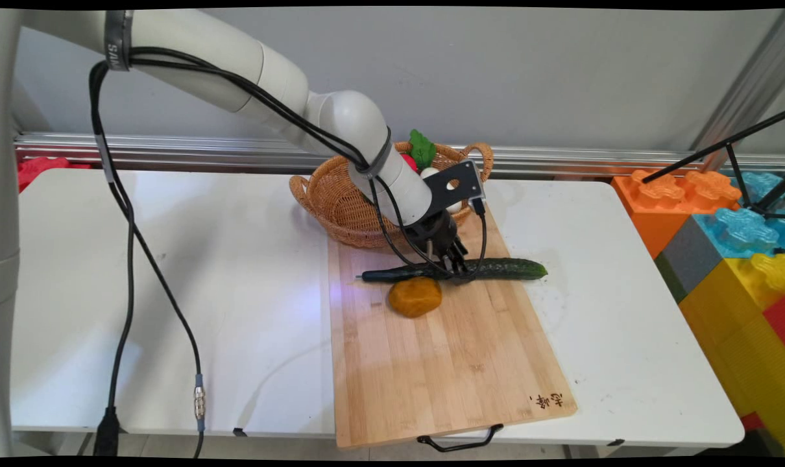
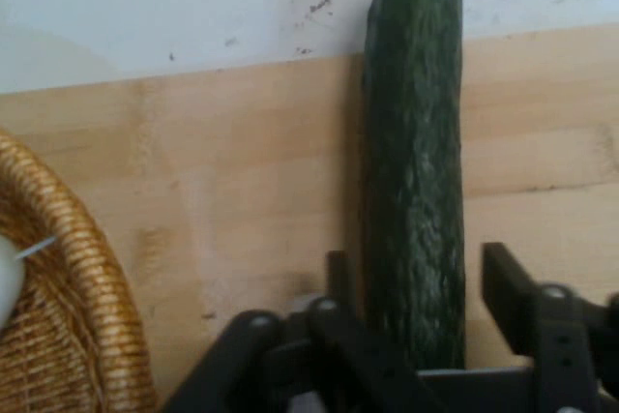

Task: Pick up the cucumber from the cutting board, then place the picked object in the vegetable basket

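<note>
A long dark green cucumber (image 1: 509,268) (image 2: 416,142) lies across the far part of a wooden cutting board (image 1: 444,363) (image 2: 242,162). My gripper (image 1: 456,264) (image 2: 416,268) is lowered onto the cucumber's middle. It is open, with one finger on each side of the cucumber and small gaps showing. An orange rounded fruit (image 1: 415,297) sits on the board just in front of the cucumber, left of the gripper. A wicker basket (image 1: 334,201) (image 2: 68,268) stands behind the board, touching its far edge, with green, red and white items inside, partly hidden by my arm.
Large toy blocks (image 1: 723,240) in orange, blue, yellow and grey are stacked beyond the table's right end, with a black tripod leg (image 1: 743,139) above them. A red object (image 1: 39,168) lies at the far left. Black cables (image 1: 126,272) hang over the table's left side.
</note>
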You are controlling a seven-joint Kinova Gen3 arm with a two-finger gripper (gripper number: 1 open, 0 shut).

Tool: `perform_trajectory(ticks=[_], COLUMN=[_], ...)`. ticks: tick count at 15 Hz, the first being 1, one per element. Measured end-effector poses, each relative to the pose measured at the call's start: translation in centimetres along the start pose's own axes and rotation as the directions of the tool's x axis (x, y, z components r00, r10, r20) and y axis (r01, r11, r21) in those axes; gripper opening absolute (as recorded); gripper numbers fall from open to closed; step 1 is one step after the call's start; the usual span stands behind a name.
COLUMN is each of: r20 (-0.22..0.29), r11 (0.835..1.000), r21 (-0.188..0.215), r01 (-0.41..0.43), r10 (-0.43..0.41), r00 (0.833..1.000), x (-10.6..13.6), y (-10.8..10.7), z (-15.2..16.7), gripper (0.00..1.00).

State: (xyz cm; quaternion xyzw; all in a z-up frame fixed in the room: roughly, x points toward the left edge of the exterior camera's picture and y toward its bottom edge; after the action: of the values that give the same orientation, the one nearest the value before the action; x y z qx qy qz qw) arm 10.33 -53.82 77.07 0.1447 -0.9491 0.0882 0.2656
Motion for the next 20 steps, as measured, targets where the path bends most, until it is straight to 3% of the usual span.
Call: perform_trajectory(ticks=[10,16,20], r20=[-0.014,-0.052,-0.039], r11=[0.999,0.995,0.982], r21=[0.017,0.06,0.108], r01=[-0.029,-0.082,-0.154], r10=[0.029,0.085,0.159], r00=[0.999,0.995,0.987], x=[0.4,3.2,4.1], y=[0.7,0.3,-1.4], z=[-2.8,-7.1,-10.4], gripper=[0.0,0.0,0.0])
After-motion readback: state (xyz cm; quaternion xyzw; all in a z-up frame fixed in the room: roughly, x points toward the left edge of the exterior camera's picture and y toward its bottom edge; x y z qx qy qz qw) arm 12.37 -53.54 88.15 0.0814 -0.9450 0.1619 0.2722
